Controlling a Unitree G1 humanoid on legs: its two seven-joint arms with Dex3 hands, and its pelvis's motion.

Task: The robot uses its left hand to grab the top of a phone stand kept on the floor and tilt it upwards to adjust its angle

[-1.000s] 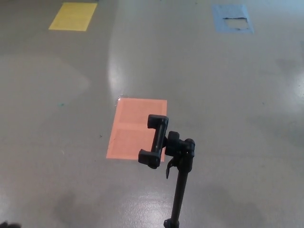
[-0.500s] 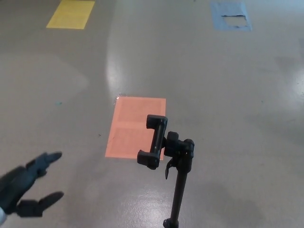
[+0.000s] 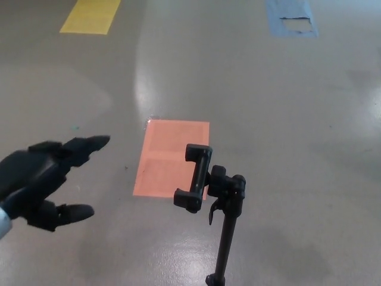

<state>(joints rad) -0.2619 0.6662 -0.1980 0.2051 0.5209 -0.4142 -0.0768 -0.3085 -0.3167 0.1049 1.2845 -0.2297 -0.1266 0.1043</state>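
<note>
A black phone stand (image 3: 226, 238) rises on a thin pole from the bottom edge, right of centre. Its clamp head (image 3: 195, 177) stands nearly upright, jaws at top and bottom, joined to a knobbed pivot (image 3: 229, 187). My left hand (image 3: 44, 179) hovers at the left edge, open, with its fingers spread and pointing right toward the clamp. A wide gap of floor separates the hand from the stand. The clamp holds no phone. My right hand does not show.
An orange rectangle (image 3: 169, 152) is marked on the grey floor behind the clamp. A yellow patch (image 3: 90, 15) lies far left and a blue one (image 3: 292, 18) far right, at the top edge.
My left hand has come up from the bottom left corner, rising and reaching rightward toward the clamp, fingers spread. The stand has kept its place and angle.
</note>
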